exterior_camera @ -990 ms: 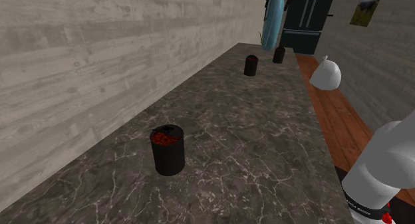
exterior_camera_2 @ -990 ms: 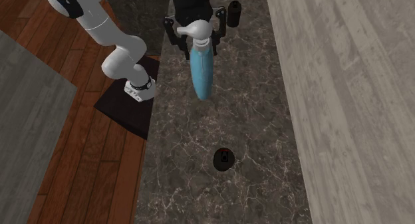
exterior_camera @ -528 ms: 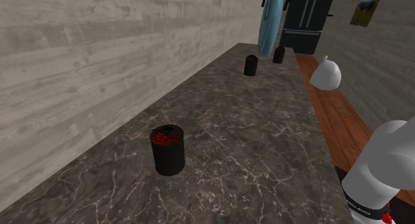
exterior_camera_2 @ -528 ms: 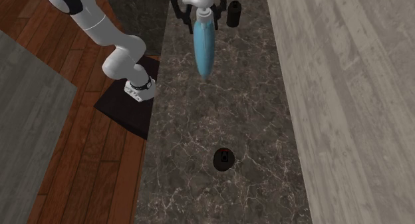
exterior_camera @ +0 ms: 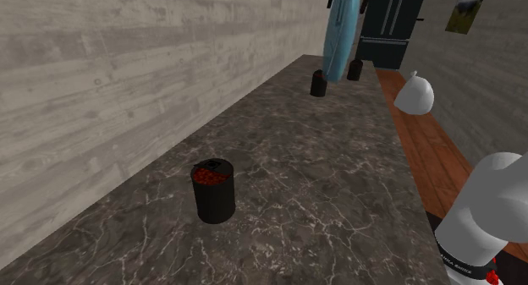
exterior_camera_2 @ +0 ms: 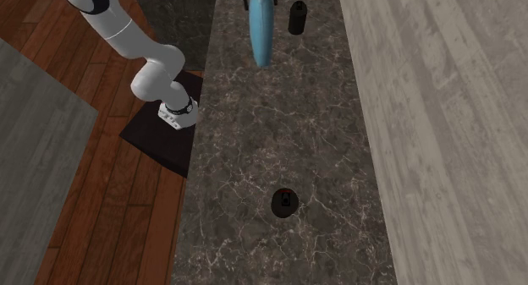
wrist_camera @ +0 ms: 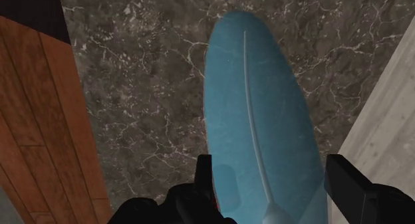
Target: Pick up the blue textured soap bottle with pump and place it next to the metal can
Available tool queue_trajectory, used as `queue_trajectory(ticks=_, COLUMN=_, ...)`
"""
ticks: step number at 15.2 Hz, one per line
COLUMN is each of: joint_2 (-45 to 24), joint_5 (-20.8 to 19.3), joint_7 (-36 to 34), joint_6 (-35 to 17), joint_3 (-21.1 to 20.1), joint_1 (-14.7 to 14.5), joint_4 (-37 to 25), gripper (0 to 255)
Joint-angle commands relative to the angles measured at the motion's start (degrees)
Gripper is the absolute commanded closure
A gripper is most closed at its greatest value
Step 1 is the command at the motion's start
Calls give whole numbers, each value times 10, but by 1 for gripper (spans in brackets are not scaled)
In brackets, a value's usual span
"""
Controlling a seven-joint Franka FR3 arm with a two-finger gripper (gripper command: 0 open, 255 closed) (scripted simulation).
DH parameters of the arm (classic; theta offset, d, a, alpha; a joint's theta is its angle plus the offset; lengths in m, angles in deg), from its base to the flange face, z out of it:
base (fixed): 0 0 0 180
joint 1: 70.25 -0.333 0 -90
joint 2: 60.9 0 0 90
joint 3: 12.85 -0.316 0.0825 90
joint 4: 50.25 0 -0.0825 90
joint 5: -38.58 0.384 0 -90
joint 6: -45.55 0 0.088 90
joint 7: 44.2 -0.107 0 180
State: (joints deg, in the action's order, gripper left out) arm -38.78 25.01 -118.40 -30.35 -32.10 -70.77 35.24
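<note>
The blue soap bottle (exterior_camera: 341, 34) hangs high above the dark marble counter (exterior_camera: 321, 182), bottom end down and tilted. My gripper (wrist_camera: 276, 189) is shut on its upper part, a black finger on each side of the blue body (wrist_camera: 256, 116). In the second exterior view the bottle (exterior_camera_2: 261, 25) sits at the top edge beside a small dark can (exterior_camera_2: 296, 17), its pump out of frame. A dark can with red contents (exterior_camera: 214, 190) stands alone on the near part of the counter, far from the bottle, and appears again (exterior_camera_2: 283, 202).
A pale plank wall (exterior_camera: 127, 80) runs along one side of the counter; wood floor (exterior_camera: 431, 156) lies off the other edge. Two small dark cans (exterior_camera: 318, 83) (exterior_camera: 354, 69) stand at the far end before a dark cabinet (exterior_camera: 389, 30). The white arm (exterior_camera_2: 152, 63) rises from its stand.
The bottle has travelled with the gripper toward the top edge of the second exterior view, its pump leaving the frame. In the shoulder view it has swung a little left and looks larger.
</note>
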Motion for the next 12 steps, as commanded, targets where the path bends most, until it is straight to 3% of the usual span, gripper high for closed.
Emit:
queue_trajectory(ticks=1, joint_2=-2, joint_5=1, joint_7=-26, joint_6=14, joint_3=-22, joint_1=-5, joint_4=-10, gripper=255)
queue_trajectory(ticks=7, joint_2=-31, joint_5=-1, joint_7=-117, joint_6=62, joint_3=-109, joint_1=-18, joint_4=-60, gripper=255)
queue_trajectory(ticks=12, joint_2=-86, joint_5=-24, joint_7=-207, joint_6=111, joint_3=-203, joint_1=-28, joint_4=-130, gripper=255)
